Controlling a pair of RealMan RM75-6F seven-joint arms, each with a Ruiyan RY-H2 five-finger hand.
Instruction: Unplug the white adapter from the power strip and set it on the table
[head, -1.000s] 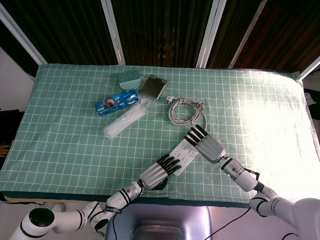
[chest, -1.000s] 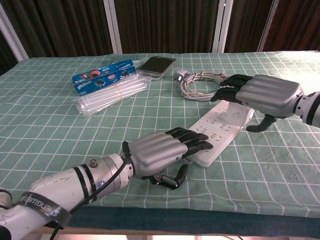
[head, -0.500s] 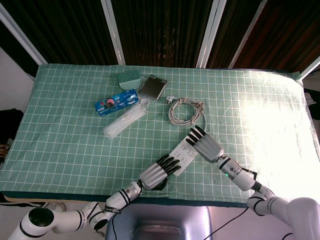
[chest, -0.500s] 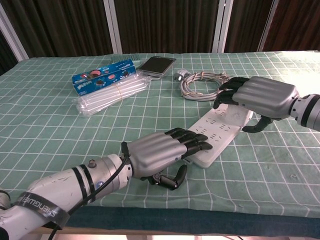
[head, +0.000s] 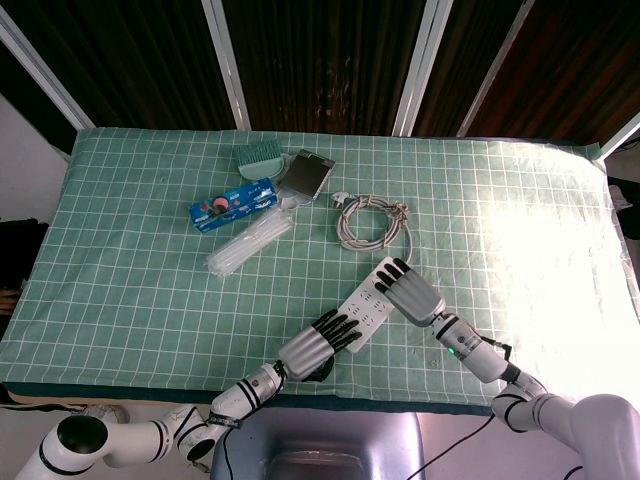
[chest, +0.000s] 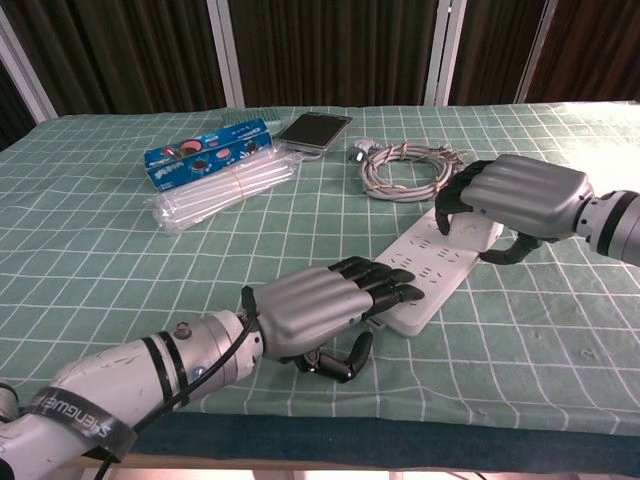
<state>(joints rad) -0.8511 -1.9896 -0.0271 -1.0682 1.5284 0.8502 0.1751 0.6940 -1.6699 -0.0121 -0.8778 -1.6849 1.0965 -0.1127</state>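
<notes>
The white power strip (head: 362, 306) (chest: 437, 268) lies at an angle near the table's front edge. My left hand (head: 318, 345) (chest: 322, 303) rests flat on its near end, fingers stretched over it and thumb curled beside it. At the strip's far end, my right hand (head: 411, 291) (chest: 520, 196) curls its fingers over the white adapter (chest: 478, 232), with the thumb on the near side. The hand hides most of the adapter, and in the head view it hides it fully.
A coiled grey cable (head: 374, 220) (chest: 405, 170) lies just beyond the strip. Further back left are a phone (head: 308, 172), a teal brush (head: 258, 155), a blue box (head: 234, 203) and a pack of clear straws (head: 249, 243). The table's front edge runs close under my left hand.
My right hand has barely moved. Its fingers, stretched out before, now curl around the adapter. The left hand has stayed put.
</notes>
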